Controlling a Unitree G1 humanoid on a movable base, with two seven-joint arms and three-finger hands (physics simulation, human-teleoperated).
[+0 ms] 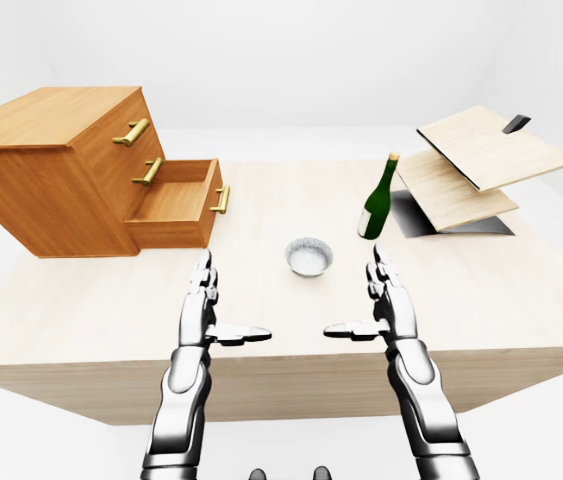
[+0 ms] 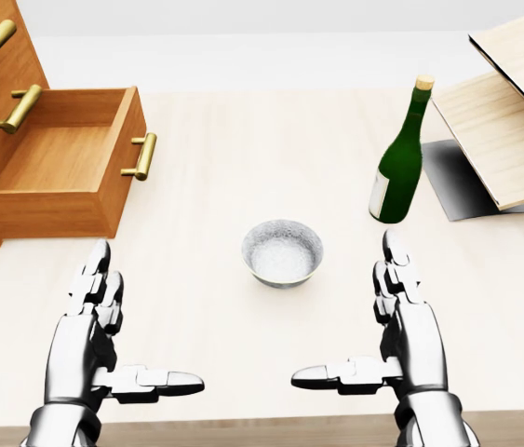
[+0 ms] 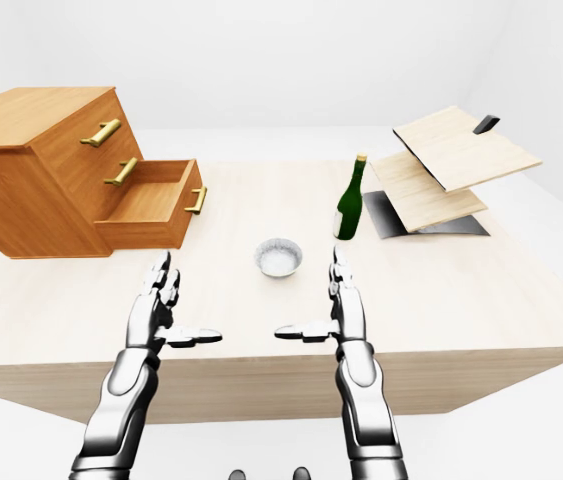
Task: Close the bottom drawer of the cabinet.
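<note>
A wooden cabinet (image 1: 51, 165) with brass handles stands at the upper left of the table. Its bottom drawer (image 2: 66, 182) is pulled out, empty, with a brass handle (image 2: 141, 156) on its face. My left hand (image 2: 117, 340) hovers open over the table, below and slightly right of the drawer, fingers straight and thumb pointing right. My right hand (image 2: 373, 331) mirrors it at the lower right, open, holding nothing. Neither hand touches the drawer.
A small grey bowl (image 2: 282, 252) sits between and above my hands. A green bottle (image 2: 399, 158) stands upright to its right. Tilted wooden boards (image 1: 471, 165) over a dark plate lie at the table's right. The table's near edge (image 1: 281, 385) runs under my forearms.
</note>
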